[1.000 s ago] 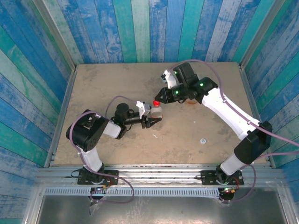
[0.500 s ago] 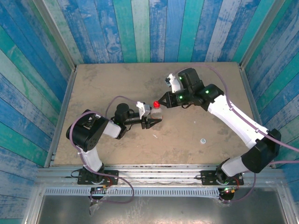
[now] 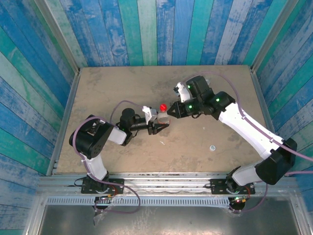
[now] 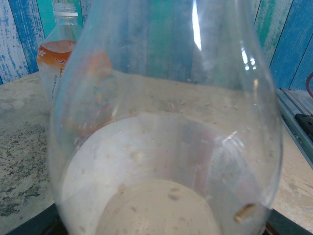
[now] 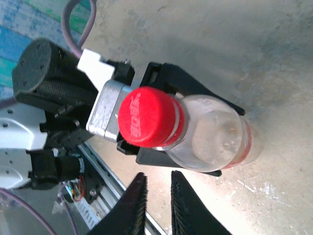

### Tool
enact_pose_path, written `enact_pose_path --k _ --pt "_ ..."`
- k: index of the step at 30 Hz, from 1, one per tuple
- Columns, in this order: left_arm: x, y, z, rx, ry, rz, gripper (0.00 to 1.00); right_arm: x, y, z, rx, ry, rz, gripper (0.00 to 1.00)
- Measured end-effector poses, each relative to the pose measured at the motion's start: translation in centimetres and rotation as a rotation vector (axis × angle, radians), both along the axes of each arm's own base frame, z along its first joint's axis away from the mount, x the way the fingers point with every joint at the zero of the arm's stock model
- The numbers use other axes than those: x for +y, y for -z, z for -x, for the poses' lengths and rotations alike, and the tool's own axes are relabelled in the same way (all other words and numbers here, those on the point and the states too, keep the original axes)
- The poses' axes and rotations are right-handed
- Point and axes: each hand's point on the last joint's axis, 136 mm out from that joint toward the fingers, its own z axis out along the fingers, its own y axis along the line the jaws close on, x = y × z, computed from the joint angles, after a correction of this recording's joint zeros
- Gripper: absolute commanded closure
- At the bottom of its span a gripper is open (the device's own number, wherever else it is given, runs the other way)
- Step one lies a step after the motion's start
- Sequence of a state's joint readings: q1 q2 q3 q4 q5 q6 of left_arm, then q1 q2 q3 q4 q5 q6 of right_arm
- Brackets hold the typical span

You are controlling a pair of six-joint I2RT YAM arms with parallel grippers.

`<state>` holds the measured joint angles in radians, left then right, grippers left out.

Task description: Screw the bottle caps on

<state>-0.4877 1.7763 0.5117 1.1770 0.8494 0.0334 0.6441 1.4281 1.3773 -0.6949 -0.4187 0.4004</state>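
The small clear bottle (image 5: 215, 139) with a red label band stands upright at mid-table, and the red cap (image 5: 145, 116) sits on its neck. My left gripper (image 3: 160, 123) is shut on the bottle's body, one black finger (image 5: 168, 81) on each side. The right gripper (image 5: 158, 177) hovers just beside the cap without touching it. Its jaws stand a little apart with nothing between them. In the left wrist view the held bottle (image 4: 166, 147) is right in front of the lens. Behind it stands the orange-labelled bottle (image 4: 57, 58), its neck uncapped. A white cap (image 3: 212, 147) lies on the table.
The beige table (image 3: 117, 88) is walled in by blue and green painted planks (image 3: 146, 29). The right arm (image 3: 244, 125) reaches in diagonally from the near right corner. The white cap lies in open space near the front right.
The right gripper was right by the red cap; it has drawn a little back. The left gripper and the small bottle have not moved.
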Motion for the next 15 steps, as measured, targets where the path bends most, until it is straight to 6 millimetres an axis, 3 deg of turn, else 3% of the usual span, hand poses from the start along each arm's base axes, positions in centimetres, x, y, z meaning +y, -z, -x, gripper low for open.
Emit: enact_pose_path --k 4,8,15 --pt "0.0 0.0 0.0 -0.003 0.0 -0.001 0.37 -0.3 -1.3 -1.1 -0.04 0.01 -0.005 0.68" --pt "0.0 0.0 0.0 -0.005 0.001 -0.002 0.37 0.4 -2.3 -2.4 -0.067 0.002 -0.015 0.71" --pt "0.0 0.0 0.0 -0.006 0.0 -0.003 0.37 2.4 -1.3 -4.0 -0.037 -0.044 -0.014 0.77"
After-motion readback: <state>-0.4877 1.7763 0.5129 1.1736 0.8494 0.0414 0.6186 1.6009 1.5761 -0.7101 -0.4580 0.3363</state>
